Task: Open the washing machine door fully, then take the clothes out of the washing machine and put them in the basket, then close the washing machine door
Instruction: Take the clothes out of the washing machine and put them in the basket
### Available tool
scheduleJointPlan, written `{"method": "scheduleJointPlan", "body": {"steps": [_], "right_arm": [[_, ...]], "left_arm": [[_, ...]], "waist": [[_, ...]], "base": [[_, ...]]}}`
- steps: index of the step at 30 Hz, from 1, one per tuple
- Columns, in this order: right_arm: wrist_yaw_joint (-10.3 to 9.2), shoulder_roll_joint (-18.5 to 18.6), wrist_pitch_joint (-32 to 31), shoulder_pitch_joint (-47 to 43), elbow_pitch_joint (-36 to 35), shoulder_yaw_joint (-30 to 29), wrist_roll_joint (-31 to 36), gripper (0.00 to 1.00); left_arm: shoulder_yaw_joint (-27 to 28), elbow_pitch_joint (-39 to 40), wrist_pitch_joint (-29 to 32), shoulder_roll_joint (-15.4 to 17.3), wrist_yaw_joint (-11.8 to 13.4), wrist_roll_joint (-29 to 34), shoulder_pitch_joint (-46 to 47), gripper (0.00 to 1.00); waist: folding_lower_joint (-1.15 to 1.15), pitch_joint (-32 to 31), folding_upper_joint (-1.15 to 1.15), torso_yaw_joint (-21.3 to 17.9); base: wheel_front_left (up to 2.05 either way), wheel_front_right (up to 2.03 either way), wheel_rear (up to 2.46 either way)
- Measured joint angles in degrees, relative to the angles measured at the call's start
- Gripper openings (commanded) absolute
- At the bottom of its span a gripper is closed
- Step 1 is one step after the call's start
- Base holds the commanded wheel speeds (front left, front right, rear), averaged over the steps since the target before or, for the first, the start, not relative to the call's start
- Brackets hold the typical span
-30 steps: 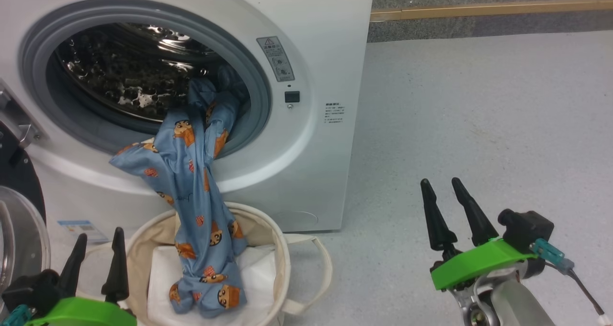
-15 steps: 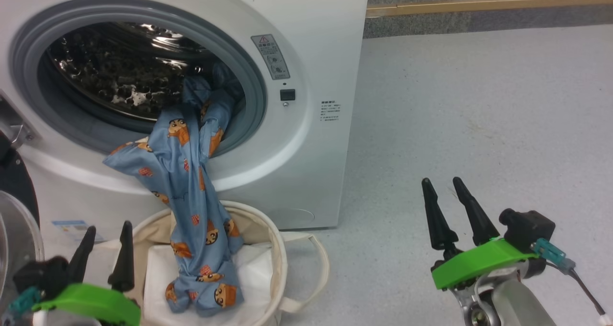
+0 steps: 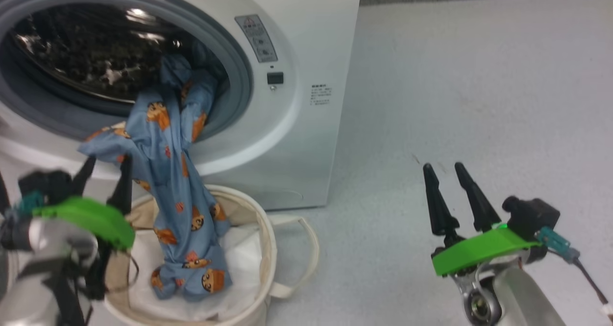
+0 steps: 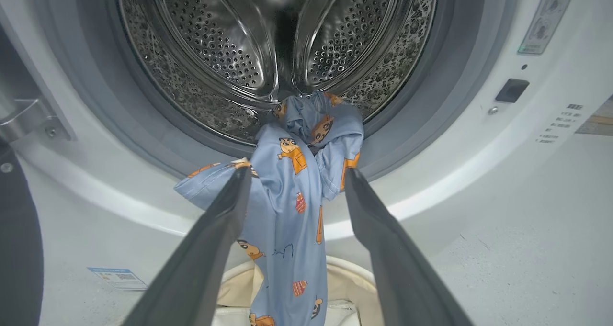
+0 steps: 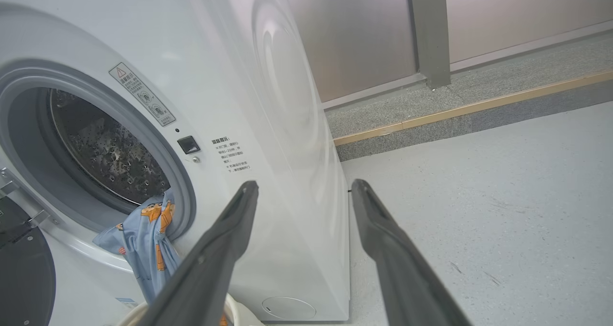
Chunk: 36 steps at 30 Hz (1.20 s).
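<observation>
My left pincer [image 3: 108, 165] is spread wide with nothing in it, sitting just in front of the blue cartoon-print clothes [image 3: 177, 173]. They hang half out of the washing machine [image 3: 297, 139] over the grey seal and trail down into the cream canvas basket [image 3: 266, 230], on top of a white sheet [image 3: 239, 242]. My right pincer [image 3: 443, 165] is wide apart and empty too, over the floor [image 3: 455, 77] well off to the washer's right, and the washing machine door [image 5: 24, 278] is swung open on the left.
</observation>
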<state>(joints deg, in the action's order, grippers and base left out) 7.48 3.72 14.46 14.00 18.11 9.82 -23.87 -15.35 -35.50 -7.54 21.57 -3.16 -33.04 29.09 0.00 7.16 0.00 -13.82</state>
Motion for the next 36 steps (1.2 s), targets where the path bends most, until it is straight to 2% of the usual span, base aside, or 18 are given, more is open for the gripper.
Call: {"method": "scheduleJointPlan", "body": {"steps": [10,19,25,30,31,32,33,36], "right_arm": [[0.00,-0.4,0.0,3.8,-2.8,-1.2,0.0,1.00],[0.00,-0.6,0.0,6.1,-4.8,-2.0,-0.9,1.00],[0.00,-0.6,0.0,6.9,-5.2,-2.1,-1.5,1.00],[0.00,-0.7,0.0,7.1,-5.5,-2.2,-1.5,1.00],[0.00,-0.7,0.0,7.2,-5.5,-2.2,-1.5,1.00],[0.00,-0.7,0.0,7.2,-5.5,-2.2,-1.5,1.00],[0.00,-0.7,0.0,7.3,-5.5,-2.1,-1.5,1.00],[0.00,-0.7,0.0,7.6,-5.5,-2.1,-1.5,1.00]], "left_arm": [[-2.0,-15.2,2.4,-0.1,-3.2,0.6,18.1,1.00],[-2.8,-28.5,3.0,1.7,-3.9,0.2,29.1,1.00],[-4.2,-33.3,3.8,1.9,-4.0,-0.1,32.7,1.00],[-5.5,-33.7,5.3,1.7,-4.0,-2.0,33.9,1.00],[-5.8,-33.8,5.4,1.7,-4.0,-2.4,34.2,0.96],[-6.1,-34.0,5.5,1.7,-4.0,-2.6,34.4,0.16],[-6.7,-34.0,5.5,1.7,-4.0,-3.3,34.5,0.02],[-8.0,-34.0,5.4,1.5,-4.0,-4.5,34.4,0.00]], "waist": [[0.00,8.0,0.00,-2.3],[0.00,16.0,0.00,-5.8],[0.01,19.3,0.00,-7.0],[0.01,20.5,0.00,-7.0],[0.01,20.6,0.00,-6.9],[0.01,20.7,0.00,-6.9],[0.01,20.7,0.00,-6.8],[0.01,20.4,0.00,-6.7]], "base": [[0.00,0.00,0.00],[0.00,0.00,0.00],[0.00,0.00,0.00],[0.00,0.00,0.00],[0.00,0.00,0.00],[0.00,0.00,0.00],[0.00,0.00,0.00],[0.00,0.00,0.00]]}}
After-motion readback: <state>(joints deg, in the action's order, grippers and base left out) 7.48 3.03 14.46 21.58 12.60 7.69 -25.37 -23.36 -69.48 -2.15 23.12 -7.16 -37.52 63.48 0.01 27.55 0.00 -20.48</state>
